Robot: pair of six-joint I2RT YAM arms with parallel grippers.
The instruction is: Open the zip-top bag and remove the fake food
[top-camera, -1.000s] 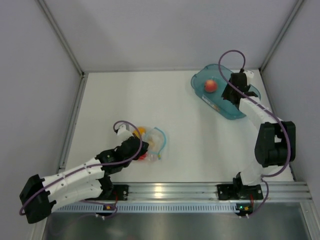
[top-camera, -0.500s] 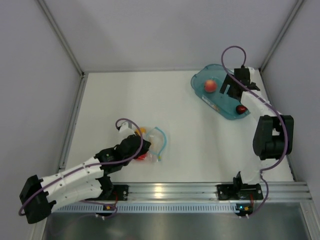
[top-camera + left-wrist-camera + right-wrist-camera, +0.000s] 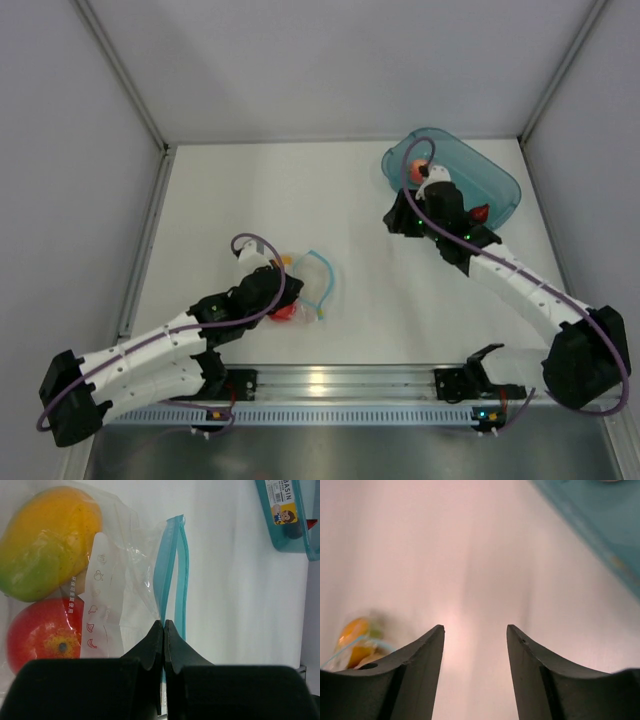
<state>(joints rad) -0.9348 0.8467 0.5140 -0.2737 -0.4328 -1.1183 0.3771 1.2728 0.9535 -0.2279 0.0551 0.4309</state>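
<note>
Table (image 3: 380,260): zip-top bag (image 3: 125,580) holds mango (image 3: 47,542), apple (image 3: 42,632); left end effector (image 3: 163,625) pinches it; right end effector (image 3: 475,628) spread.

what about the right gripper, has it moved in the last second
Yes. The right gripper has swung left and nearer, from over the tub to just off its left edge, toward the bag.

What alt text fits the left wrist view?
The left hand, shut, pinches the clear zip-top bag beside its teal zip strip. A yellow-orange mango and a red apple lie inside; the corner of a teal tub shows top right.
</note>
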